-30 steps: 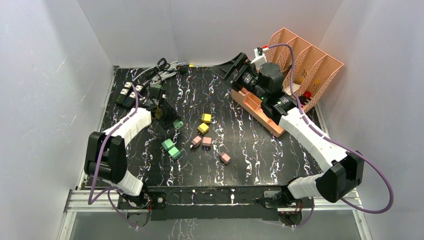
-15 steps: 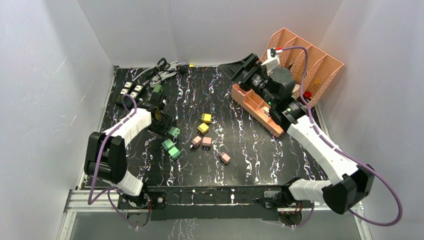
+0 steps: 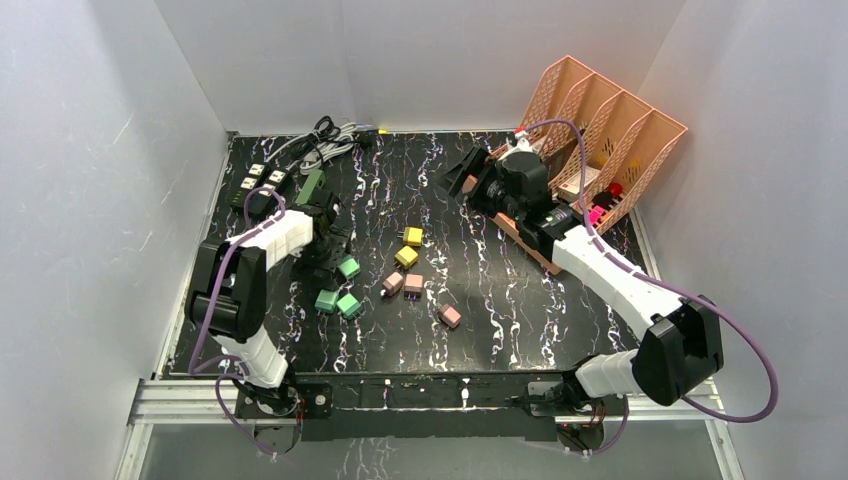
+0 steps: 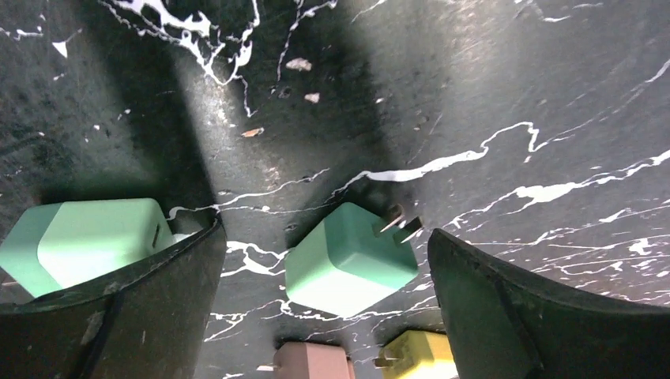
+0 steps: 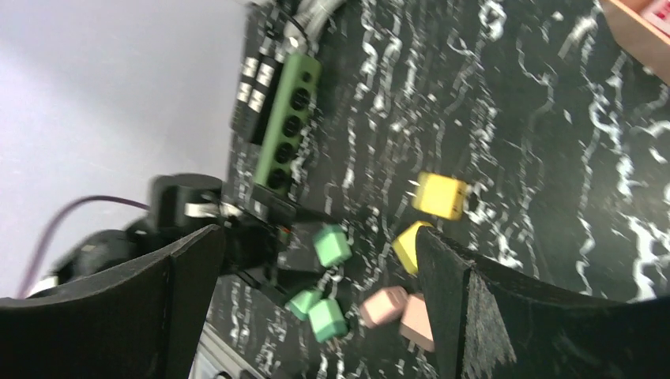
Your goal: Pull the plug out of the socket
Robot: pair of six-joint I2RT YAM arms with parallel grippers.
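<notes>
From above, the left pincer [image 3: 335,258] is hanging low just on the near side of the green power strip [image 3: 310,185]. The green plug [image 3: 348,267] is lying right beside it on the marbled black surface [image 3: 500,290], a touch farther from the strip than the pincer. The right pincer [image 3: 458,178] is hovering well off to the strip's right, towards the peach file organizer [image 3: 620,120], carrying nothing. It's parked out of the left arm's way, I'd say.

Over to the left wrist: the left pincer [image 4: 324,237] is standing with its jaws apart. The green plug [image 4: 348,260] is sitting loose between them, touching neither, prongs bare. That reads as a plug already out of its socket and set down among the loose ones. A second green plug [image 4: 79,245] is peeking out from behind the left finger, and a pink plug [image 4: 308,365] and a yellow plug [image 4: 419,362] are showing at the bottom edge.

Right wrist now: the right pincer [image 5: 320,237] is spread wide with nothing in it, looking across at the green power strip [image 5: 288,118]. The strip's round holes are looking empty, though blur is making that hard to swear to. The green plug [image 5: 332,245] is lying just near of the strip, by the left pincer [image 5: 294,241].
</notes>
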